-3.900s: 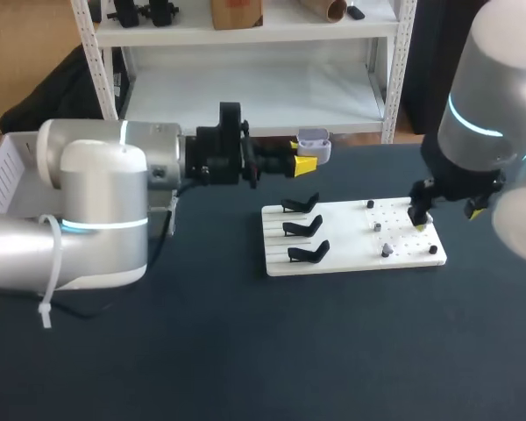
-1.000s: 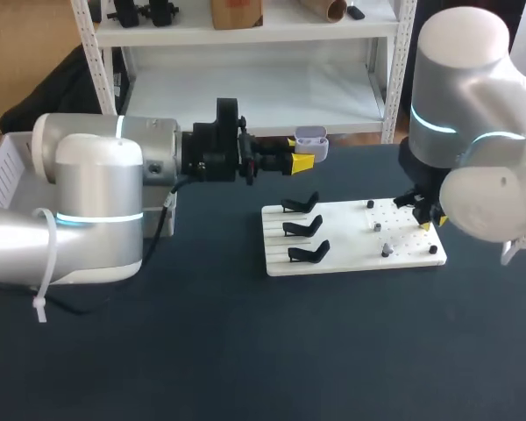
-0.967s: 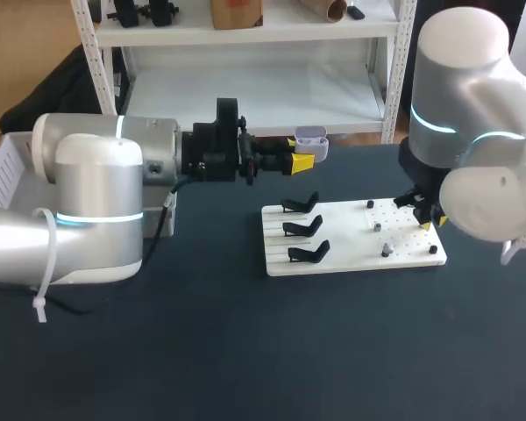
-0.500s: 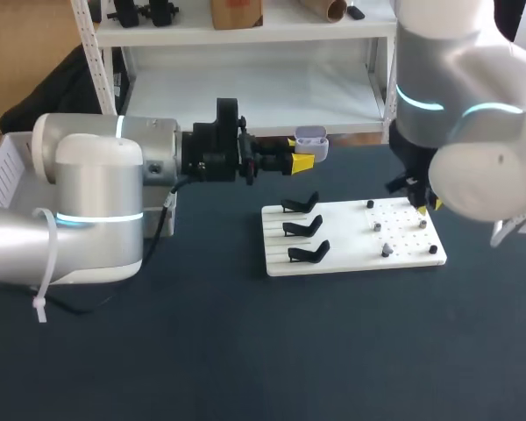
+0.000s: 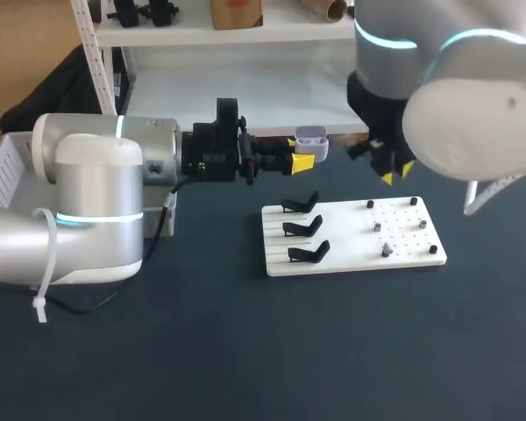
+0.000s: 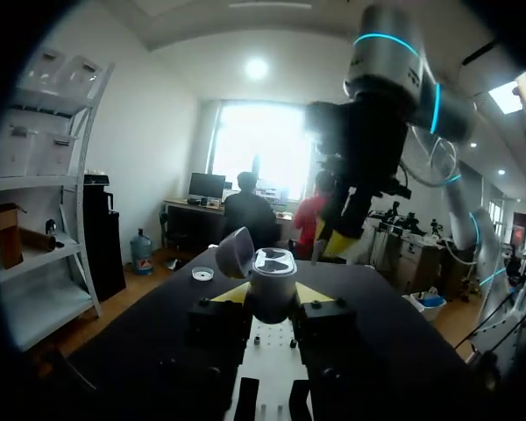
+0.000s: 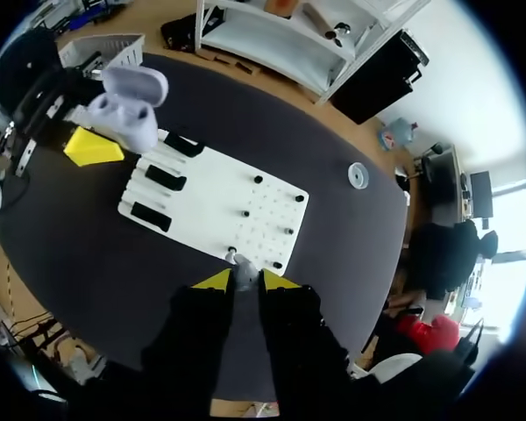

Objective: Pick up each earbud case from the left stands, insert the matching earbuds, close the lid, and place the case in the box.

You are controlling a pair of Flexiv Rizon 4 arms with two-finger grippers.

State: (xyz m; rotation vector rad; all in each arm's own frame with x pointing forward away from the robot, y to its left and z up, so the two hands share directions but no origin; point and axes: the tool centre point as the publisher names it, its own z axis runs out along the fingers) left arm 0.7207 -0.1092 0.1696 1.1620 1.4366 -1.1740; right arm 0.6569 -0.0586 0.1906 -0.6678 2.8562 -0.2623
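**Arm pose.** The left arm (image 5: 96, 202) lies level above the dark surface (image 5: 245, 351), entering from 9 o'clock and pointing toward 3 o'clock. The left tool (image 5: 303, 160) is clenched on the earbud case (image 5: 313, 139). The case is held in the air with its lid hinged open, at 12 o'clock of the white board (image 5: 351, 256). In the left wrist view the case sits between both yellow tips with its two wells showing. The right arm (image 5: 456, 96) comes down from 1 o'clock. The right tool (image 5: 396, 172) hangs above the board's far edge, at 3 o'clock of the case and apart from it. In the right wrist view its narrow-set fingertips (image 7: 212, 281) grasp a small pale earbud (image 7: 244, 277).

**Surface.** The board carries three black stands (image 5: 303, 228) on its 9 o'clock half. Its 3 o'clock half holds dark and grey pegs. A white box (image 5: 4, 171) stands at the surface's 9 o'clock edge. A small white ring (image 7: 358, 174) lies on the surface, well apart from the board.
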